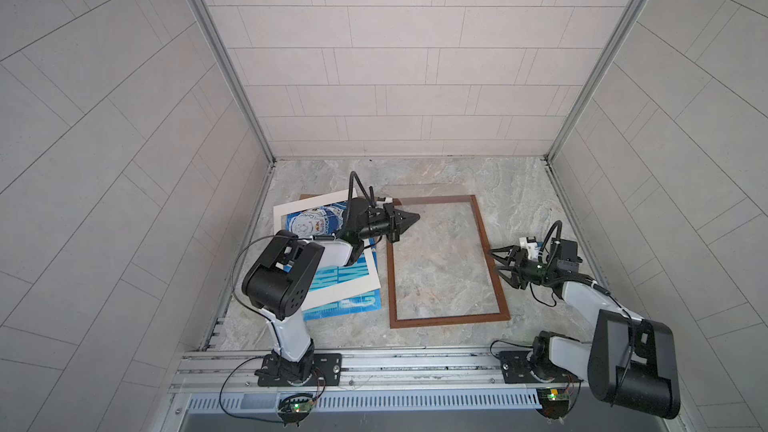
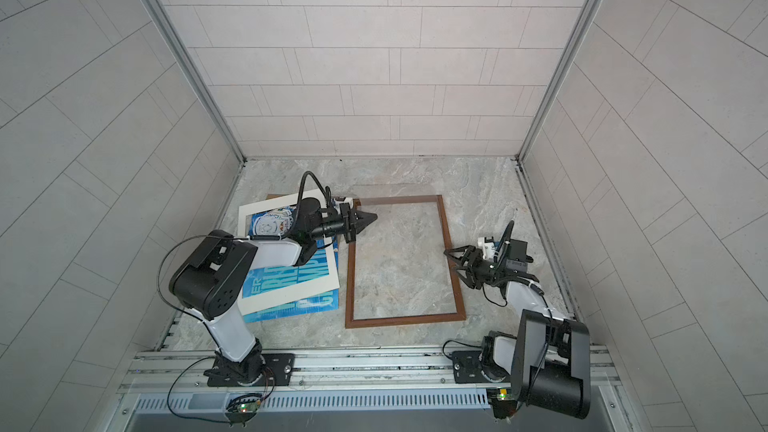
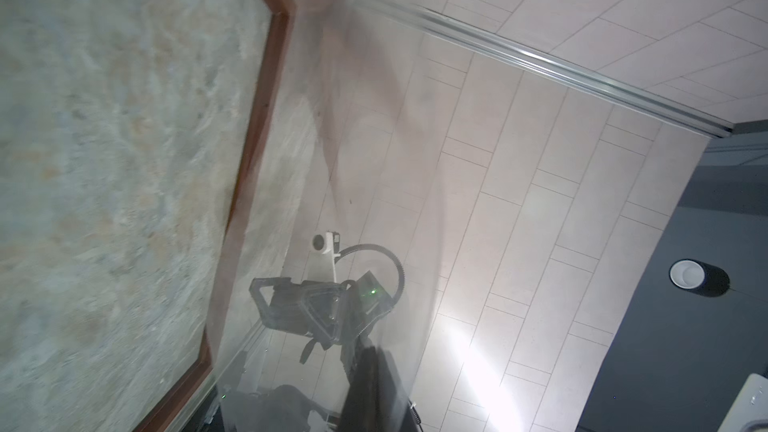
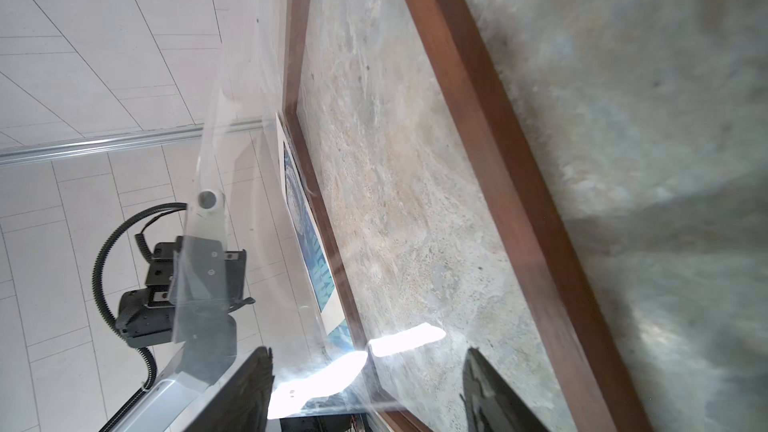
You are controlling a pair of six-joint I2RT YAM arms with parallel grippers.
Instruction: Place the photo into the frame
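Lying left, under a white border (image 1: pixel 309 201), is the photo (image 1: pixel 345 307). Shut tight, the left gripper (image 1: pixel 413 216) is at the upper left corner of the frame (image 1: pixel 449 321); the right gripper (image 1: pixel 496 263) has wide jaws.

Thin dark-brown rectangular frame (image 1: pixel 484 238): smooth, satin wood. Grey marbled surface (image 1: pixel 519 184): stone-look, faint sheen. Clear plastic sheet (image 4: pixel 249 76): glossy, catching glare. White mat border (image 1: pixel 307 204): matt card. Blue photo (image 1: pixel 353 307): glossy paper.
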